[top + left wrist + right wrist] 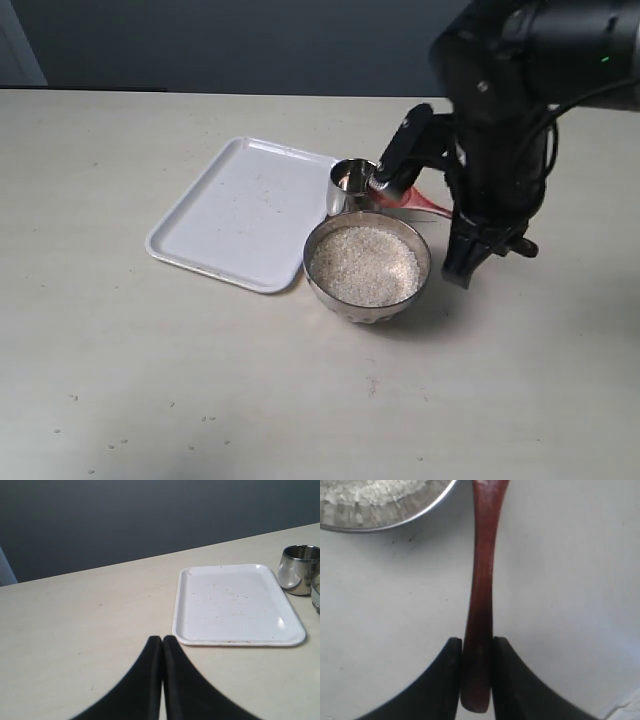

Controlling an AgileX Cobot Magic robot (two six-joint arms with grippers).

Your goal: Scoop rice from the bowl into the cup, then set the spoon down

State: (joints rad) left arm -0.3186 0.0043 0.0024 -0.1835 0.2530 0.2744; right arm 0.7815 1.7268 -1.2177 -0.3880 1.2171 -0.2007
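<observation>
Tray (240, 210) left of cup (345, 195) and bowl (350, 308), cup behind bowl, rice (364, 264) in bowl

A pale cream, lightly speckled bench (200, 400) fills most of the view. Behind it stands a plain dark blue-grey wall (250, 45), with a pale strip (14, 50) at its left edge.

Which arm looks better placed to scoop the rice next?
Right. The right gripper holds the spoon beside the bowl; the left gripper is shut, empty, to the left of the tray.
</observation>
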